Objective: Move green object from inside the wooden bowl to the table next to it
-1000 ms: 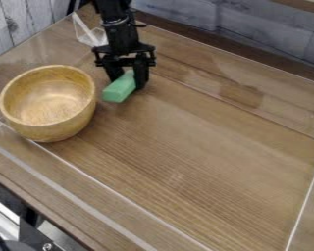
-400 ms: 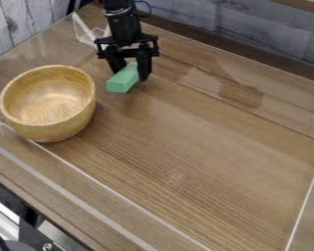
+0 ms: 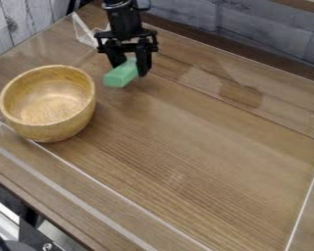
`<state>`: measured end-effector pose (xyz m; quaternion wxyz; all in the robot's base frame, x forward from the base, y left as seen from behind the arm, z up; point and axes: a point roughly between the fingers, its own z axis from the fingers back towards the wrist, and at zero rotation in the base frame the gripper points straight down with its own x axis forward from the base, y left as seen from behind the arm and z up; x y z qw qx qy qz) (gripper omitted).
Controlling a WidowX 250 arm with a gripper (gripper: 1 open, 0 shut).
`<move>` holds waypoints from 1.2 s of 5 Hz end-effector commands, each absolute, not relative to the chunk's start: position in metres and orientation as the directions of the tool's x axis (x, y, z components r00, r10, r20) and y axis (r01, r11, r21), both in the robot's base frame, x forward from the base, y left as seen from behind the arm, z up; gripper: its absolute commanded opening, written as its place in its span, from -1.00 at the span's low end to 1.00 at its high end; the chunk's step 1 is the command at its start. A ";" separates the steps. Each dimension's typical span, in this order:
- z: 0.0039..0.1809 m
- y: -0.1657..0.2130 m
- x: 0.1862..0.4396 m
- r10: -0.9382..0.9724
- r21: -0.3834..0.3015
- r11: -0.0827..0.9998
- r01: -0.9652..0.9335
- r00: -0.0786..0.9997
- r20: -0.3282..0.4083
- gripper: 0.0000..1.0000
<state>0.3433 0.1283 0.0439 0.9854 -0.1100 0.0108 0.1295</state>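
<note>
your gripper (image 3: 126, 64) hangs over the far left part of the table (image 3: 199, 137), pointing steeply down, its black fingers (image 3: 144, 61) clamped together on the green object (image 3: 119, 75). you can see the block caught between the two dark fingers at its upper end, with the rest of the bar sticking out below and toward the left, tilted rather than lying flat. whether its lower end touches the wood or hangs just clear of it, you cannot tell from this view.

the green object is outside the wooden bowl (image 3: 46, 102). it sits just beside the bowl's far right rim, apart from it, over bare tabletop. the bowl itself stands upright near the left edge of the table, its pale smooth inside showing, with nothing green in it.

the table is brown wood grain, and you have clear acrylic walls (image 3: 133, 224) running round its edges; the near wall crosses the lower part of the view and another rises at the right. behind the arm (image 3: 118, 12) a pale planked wall (image 3: 28, 22) fills the upper left, and the arm's black column comes down from the top edge to the gripper
</note>
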 end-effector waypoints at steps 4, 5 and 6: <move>0.115 0.138 0.348 0.258 -0.208 0.948 -0.242 0.965 0.051 1.00; 0.140 0.132 0.346 0.272 -0.211 0.944 -0.255 0.961 0.057 1.00; 0.147 0.126 0.341 0.268 -0.208 0.946 -0.251 0.961 0.062 1.00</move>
